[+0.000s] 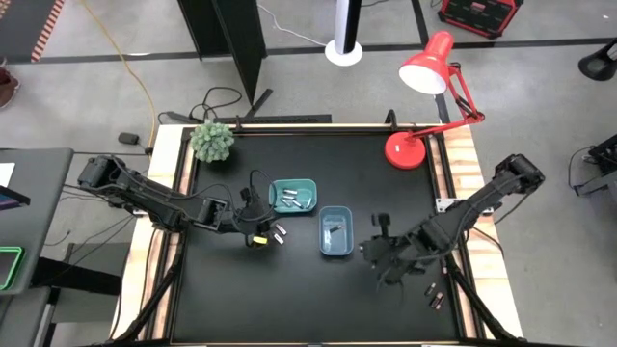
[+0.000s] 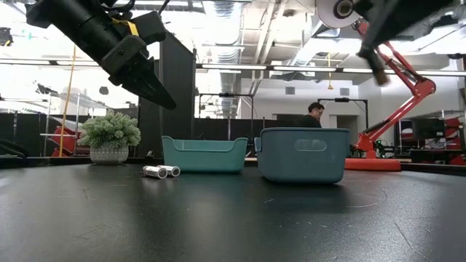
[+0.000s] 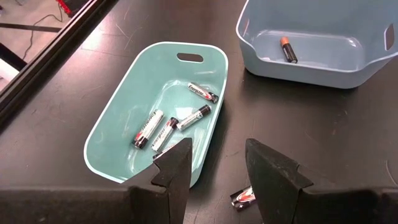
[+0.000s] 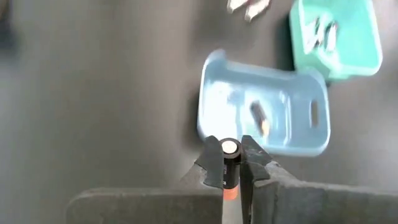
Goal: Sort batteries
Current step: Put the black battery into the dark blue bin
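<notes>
Two small trays sit side by side near the middle of the black surface [image 1: 289, 289]. The teal tray [image 3: 118, 134] holds five white-and-dark batteries [image 3: 177, 118] lying loose on its floor, and the blue tray [image 3: 323, 65] beside it holds a single dark battery with an orange end [image 3: 288, 49]. Just outside the teal tray, a couple of silver batteries [image 2: 160, 171] lie on the surface. The left gripper [image 3: 216, 168] hangs above them with its fingers spread apart and nothing between them. The right gripper [image 4: 231, 163] is held over the surface to the right of the blue tray, its fingers closed narrowly on a dark battery [image 4: 230, 168]. A few more batteries [image 1: 433, 295] lie near the right edge.
</notes>
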`<state>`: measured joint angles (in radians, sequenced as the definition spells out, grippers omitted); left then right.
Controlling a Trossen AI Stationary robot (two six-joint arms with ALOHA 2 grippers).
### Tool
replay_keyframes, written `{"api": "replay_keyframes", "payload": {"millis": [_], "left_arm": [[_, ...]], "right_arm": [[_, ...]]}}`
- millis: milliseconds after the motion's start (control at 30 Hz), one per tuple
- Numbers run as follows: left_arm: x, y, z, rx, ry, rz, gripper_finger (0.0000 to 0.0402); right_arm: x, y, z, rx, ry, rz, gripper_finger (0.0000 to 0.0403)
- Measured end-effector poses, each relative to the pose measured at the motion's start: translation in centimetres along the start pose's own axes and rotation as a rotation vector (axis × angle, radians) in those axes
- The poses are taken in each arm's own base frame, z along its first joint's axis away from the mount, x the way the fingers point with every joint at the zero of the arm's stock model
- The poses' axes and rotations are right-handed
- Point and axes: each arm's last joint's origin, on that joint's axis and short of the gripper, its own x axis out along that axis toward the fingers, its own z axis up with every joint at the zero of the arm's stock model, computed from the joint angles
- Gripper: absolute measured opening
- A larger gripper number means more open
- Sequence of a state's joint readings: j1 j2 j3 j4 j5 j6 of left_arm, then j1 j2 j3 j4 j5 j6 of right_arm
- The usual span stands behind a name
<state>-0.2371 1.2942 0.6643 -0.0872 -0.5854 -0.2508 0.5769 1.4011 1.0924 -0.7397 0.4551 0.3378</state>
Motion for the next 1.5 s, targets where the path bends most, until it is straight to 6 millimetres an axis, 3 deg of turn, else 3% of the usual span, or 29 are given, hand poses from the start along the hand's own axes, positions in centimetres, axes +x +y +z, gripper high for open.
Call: {"api": "replay_keyframes", "payload": {"millis": [333,700,1000,1300,1500], "left_arm": [[0.0,0.0,0.0,-0.001,0.000,0.000,0.0144],[0.0,0.0,0.0,-0.001,0.000,0.000,0.0144],[0.0,0.0,0.0,-0.004,0.000,0.000,0.0144],[0.0,0.0,0.0,-0.006,-0.002,0.000,0.0144],[0.0,0.0,0.0,-0.007,-0.003,-0.001,0.0144]], "right_arm": [[0.6,-2.1,3.5,-0.047,-0.244,0.144,0.0017],[1.2,-4.3,5.0,-0.129,-0.352,0.312,0.0017],[2.5,-6.5,4.6,0.115,-0.246,0.160,0.0017],[6.6,-6.7,3.5,0.200,-0.059,0.105,0.0021],[9.2,-6.7,2.6,0.218,0.051,0.041,0.0100]]}}
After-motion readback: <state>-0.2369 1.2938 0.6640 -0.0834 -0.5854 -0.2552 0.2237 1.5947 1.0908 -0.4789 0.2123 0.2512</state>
